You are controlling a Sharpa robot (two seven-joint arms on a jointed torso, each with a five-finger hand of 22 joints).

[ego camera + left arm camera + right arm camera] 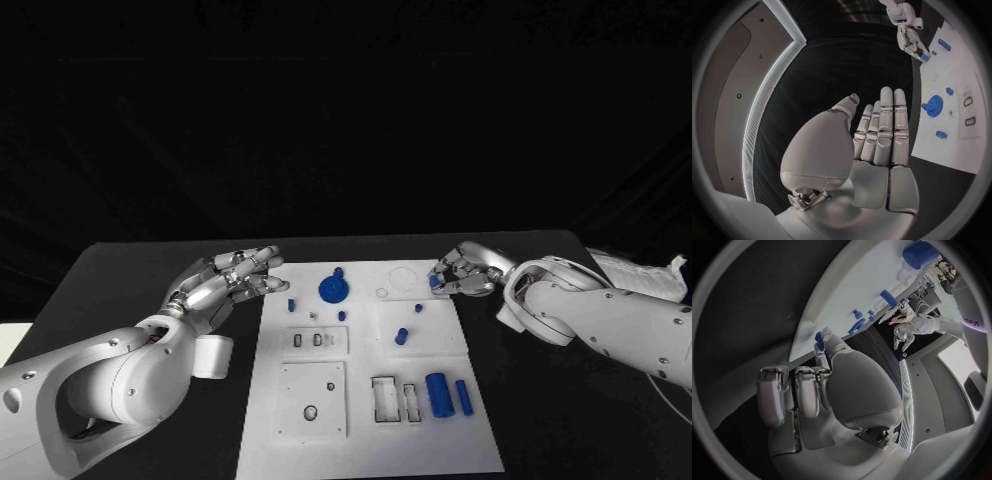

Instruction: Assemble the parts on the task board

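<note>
**Q:** so where's everything on the board right now?

**A:** the task board (pixel 310 440) is the white plate in the middle of the black table (pixel 130 275). One blue gear (pixel 333 290) sits near its far edge, left of centre. I count roughly five small blue parts scattered around it: one at (pixel 291 304), one at (pixel 342 315), one at (pixel 420 308), one at (pixel 402 337), and a tiny one I can't make out well. Toward the near right corner there's one fat blue cylinder (pixel 438 393) lying beside one thinner blue peg (pixel 463 397), next to two rectangular slots

**Q:** and the hands?

**A:** right hand (pixel 464 270) is over the far right corner of the board, fingers curled in, pinching a small blue part (pixel 819 340) at the tips; the right wrist view shows the blue bit by the thumb. Left hand (pixel 228 280) hovers just off the board's far left edge, fingers straight and side by side, holding nothing

**Q:** anything else on the table?

**A:** some white paper-ish thing (pixel 642 272) at the right edge, can't tell what
</note>
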